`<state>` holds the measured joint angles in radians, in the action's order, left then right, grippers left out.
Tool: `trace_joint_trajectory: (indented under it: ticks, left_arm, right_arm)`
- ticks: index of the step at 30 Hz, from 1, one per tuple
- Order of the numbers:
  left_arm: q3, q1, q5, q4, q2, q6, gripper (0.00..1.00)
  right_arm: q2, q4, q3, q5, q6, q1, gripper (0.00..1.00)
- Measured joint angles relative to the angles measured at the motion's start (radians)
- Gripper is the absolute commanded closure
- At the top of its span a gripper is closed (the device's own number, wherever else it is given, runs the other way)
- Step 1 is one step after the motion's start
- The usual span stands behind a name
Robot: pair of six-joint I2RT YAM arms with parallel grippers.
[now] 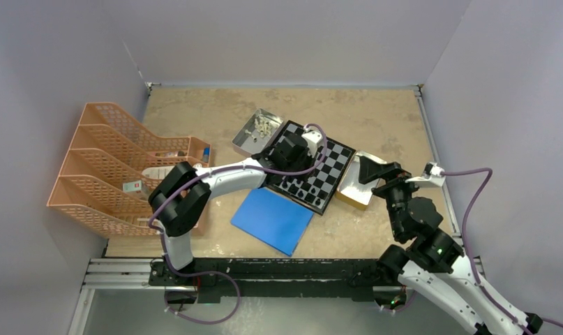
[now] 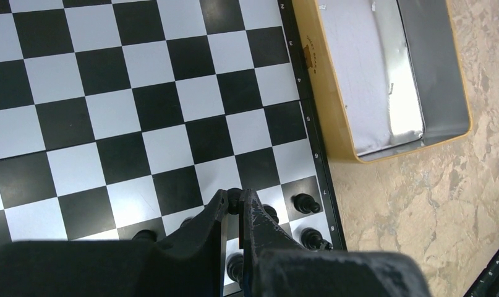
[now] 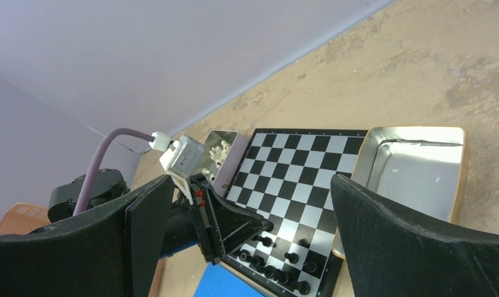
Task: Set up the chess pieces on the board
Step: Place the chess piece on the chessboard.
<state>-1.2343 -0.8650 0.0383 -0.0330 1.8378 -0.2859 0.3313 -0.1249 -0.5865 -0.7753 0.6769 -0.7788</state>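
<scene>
The left tool (image 2: 235, 204) is clamped on a black chess piece (image 2: 234, 194) above the board (image 2: 141, 93), towards its 5 o'clock corner. The right tool (image 3: 251, 179) gapes wide and empty.

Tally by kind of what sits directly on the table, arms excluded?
Chessboard: 1
Metal tins: 2, one holding pale pieces, one empty
Blue sheet: 1
Orange file rack: 1
Total: 5

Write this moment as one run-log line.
left gripper: shut on black piece over board | right gripper: open, beside board | cream pieces: in tin
</scene>
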Motion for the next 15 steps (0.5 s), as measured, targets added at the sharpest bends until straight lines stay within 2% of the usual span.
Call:
trace_joint_trajectory:
  ticks: [15]
  left_arm:
    - [0.037,0.000,-0.010,0.031,0.025,-0.008,1.00]
  right_arm:
    - [0.019,0.018,0.020,0.003,-0.016,0.000,0.01]
